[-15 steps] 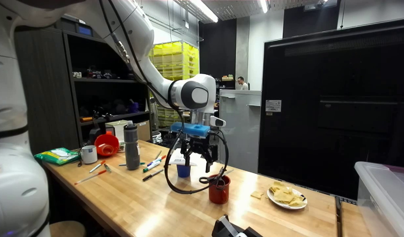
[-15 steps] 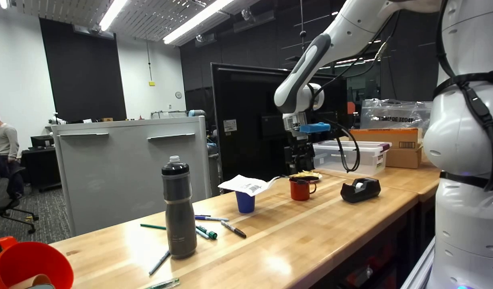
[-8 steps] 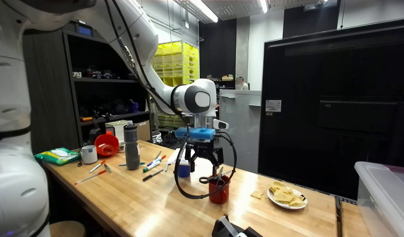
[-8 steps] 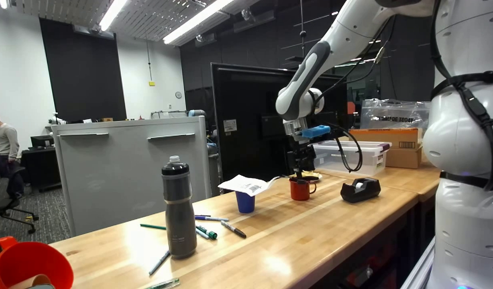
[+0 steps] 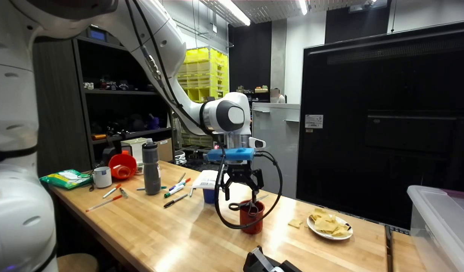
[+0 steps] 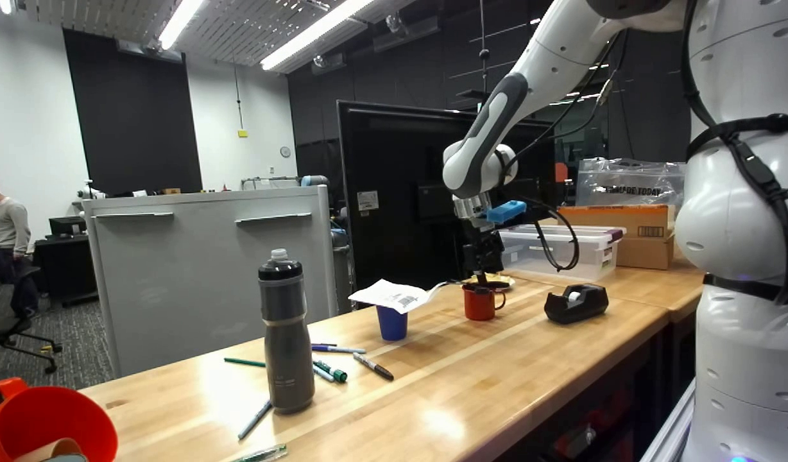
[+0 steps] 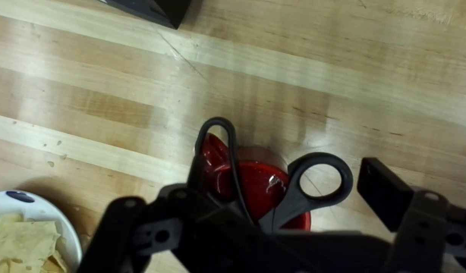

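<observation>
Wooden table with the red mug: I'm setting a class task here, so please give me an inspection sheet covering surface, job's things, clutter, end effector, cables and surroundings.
Surface: wooden table; crumbs show near the plate in the wrist view.
Job's things: red mug, upright; scissors at its mouth, how deep cannot be told.
Clutter: pens, grey bottle, blue cup topped by paper, tape dispenser, chips on the plate.
End effector: open, over the red mug; contact with the scissors cannot be told.
Cables: black, looping down, crossing in front of the red mug in an exterior view.
Surroundings: large black panel, grey cabinet, plastic bin, person in the background.
</observation>
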Tool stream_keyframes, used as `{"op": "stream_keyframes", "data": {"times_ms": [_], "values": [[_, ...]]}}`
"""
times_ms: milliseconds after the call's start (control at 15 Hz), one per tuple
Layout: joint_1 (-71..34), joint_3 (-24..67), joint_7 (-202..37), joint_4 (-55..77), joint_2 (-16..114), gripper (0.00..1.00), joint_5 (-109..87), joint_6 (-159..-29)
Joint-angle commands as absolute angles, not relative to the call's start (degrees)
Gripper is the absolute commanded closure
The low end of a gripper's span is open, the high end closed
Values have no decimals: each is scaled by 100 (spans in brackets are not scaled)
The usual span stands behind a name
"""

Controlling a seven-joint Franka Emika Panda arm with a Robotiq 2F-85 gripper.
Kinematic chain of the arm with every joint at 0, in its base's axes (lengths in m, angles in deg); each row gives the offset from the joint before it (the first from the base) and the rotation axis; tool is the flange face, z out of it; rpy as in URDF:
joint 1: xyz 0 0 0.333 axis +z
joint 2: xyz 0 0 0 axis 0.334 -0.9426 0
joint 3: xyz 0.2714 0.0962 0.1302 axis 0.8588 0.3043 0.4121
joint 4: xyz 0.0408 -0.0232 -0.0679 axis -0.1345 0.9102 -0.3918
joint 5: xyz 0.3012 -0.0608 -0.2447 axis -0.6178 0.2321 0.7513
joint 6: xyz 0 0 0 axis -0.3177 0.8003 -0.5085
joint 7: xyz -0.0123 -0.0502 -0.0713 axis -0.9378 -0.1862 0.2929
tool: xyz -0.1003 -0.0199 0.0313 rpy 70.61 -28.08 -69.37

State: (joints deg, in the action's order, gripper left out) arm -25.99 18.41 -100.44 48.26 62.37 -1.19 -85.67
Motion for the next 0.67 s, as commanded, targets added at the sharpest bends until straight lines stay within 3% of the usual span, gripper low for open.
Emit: {"op": "stream_keyframes", "data": {"times_ms": [0,600], "values": [[-2669,1836,-10310,4717,6126,0,-267,-8692],[-2825,1839,-10695,4604,5797,0,-796,-9004]]}}
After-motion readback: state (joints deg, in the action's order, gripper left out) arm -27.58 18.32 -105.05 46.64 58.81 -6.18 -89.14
